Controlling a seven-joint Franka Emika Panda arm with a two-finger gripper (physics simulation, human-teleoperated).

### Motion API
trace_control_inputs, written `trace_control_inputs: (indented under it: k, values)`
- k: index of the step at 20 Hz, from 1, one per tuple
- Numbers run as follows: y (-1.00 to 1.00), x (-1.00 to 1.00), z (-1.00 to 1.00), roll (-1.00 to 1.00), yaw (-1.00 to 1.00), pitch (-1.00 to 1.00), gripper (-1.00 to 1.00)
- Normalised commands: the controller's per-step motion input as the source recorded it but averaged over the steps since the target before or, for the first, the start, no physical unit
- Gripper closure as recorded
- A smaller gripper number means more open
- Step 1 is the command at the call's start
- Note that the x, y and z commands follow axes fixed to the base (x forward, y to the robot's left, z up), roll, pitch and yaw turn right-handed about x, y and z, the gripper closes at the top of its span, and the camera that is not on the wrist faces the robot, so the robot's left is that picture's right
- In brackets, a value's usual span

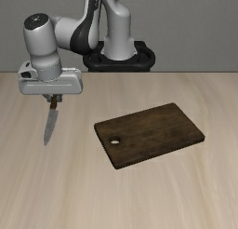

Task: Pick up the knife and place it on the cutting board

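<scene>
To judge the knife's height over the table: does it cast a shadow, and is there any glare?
Exterior view: light is flat and even, with no glare on the table or the cutting board. Same view: the knife held in the tool throws no shadow I can make out, so shade gives no height cue.

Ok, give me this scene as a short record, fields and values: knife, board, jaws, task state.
knife: hanging blade down from the jaws, apart from the board, toward the exterior view's left
cutting board: dark wood, flat on the table
jaws: shut on the knife's handle
task state: knife not yet on the board
</scene>
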Motion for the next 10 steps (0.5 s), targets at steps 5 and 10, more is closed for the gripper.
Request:
trace_control_inputs:
  k: [5,10]
  values:
    - [1.0,0.0,0.0,0.0,0.0,0.0,1.0]
    - [1.0,0.0,0.0,0.0,0.0,0.0,1.0]
